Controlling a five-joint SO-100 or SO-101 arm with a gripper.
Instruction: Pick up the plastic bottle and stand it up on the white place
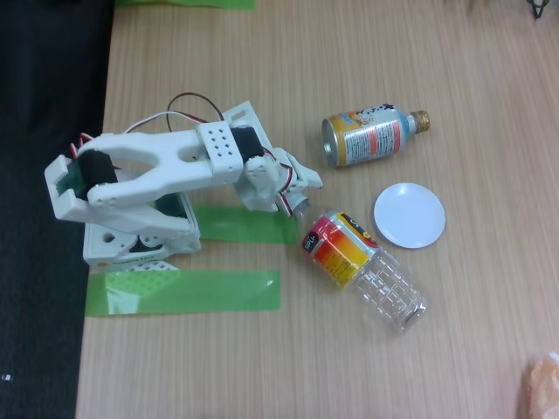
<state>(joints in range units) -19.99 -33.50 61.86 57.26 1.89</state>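
Fixed view from above, wood-grain tabletop (262,367); one white plastic arm (166,161), folded over its base, its end effector (301,196) pointing right, whether its fingers are apart or together cannot be told; two bottles, both lying on their sides; one plastic bottle (362,271), clear and ribbed, wrapped near one end in a red, orange and yellow label, looking empty, just right of the end effector and below-left of the white place, its labelled end near the dish's rim; one metallic bottle-can (367,137), orange and blue with a gold cap, above the dish; one white place (409,215), a flat round dish holding nothing; two green tape strips (183,291) beside the arm's base.
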